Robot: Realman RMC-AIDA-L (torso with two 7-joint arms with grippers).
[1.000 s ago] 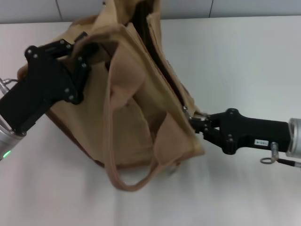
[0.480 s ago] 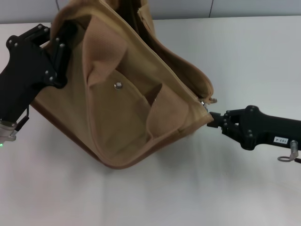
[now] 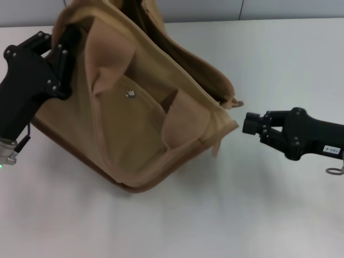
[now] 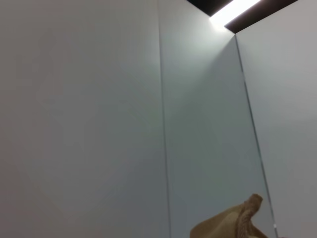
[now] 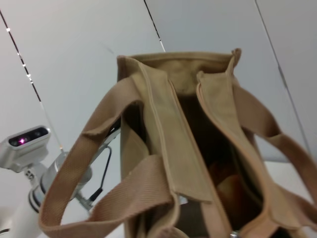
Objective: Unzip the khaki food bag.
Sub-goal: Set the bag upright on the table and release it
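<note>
The khaki food bag (image 3: 140, 123) lies tilted on the white table, its front pocket and metal snap (image 3: 129, 94) facing up. My left gripper (image 3: 60, 51) is shut on the bag's upper left end and holds it raised. My right gripper (image 3: 248, 123) is nearly shut and empty, a short way to the right of the bag's near corner. The zipper pull (image 3: 236, 102) hangs free at that corner. In the right wrist view the bag's top (image 5: 178, 163) gapes open between its two strap handles. A scrap of bag fabric (image 4: 237, 223) shows in the left wrist view.
The white table (image 3: 279, 204) stretches in front of and to the right of the bag. A grey panelled wall (image 3: 269, 8) runs behind it. My left arm's silver wrist (image 5: 29, 144) shows beyond the bag in the right wrist view.
My right gripper has let go of the zipper pull and drawn back to the right. The bag's near corner has swung slightly back and left. My left gripper has hardly moved.
</note>
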